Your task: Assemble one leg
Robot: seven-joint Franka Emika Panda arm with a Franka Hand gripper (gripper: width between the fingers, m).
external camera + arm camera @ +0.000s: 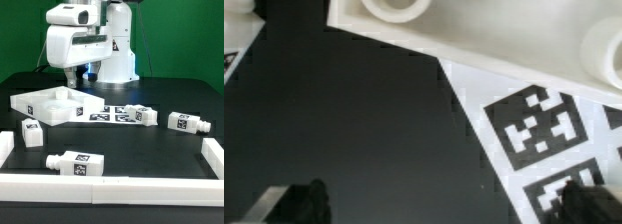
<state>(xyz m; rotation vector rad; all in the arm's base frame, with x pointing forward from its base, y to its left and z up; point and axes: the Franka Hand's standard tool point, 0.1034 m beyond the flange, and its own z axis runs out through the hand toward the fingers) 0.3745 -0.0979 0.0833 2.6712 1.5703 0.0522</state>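
I have the gripper hanging over the table by the tabletop's near corner, clear of it. In the wrist view the gripper is spread wide: both dark fingers show at the edge of the picture with only bare table and an edge of the marker board between them, so it grips nothing.

That view also shows a corner of the tabletop with a round socket, and tags beside it that I take for the marker board.

All four legs lie loose on the table. One leg lies just beside the tabletop's near corner. A second lies on its side well in front of the tabletop. A third sits at the marker board's end away from the tabletop. The fourth lies beyond that, farthest from the tabletop.

A white rail borders the table.
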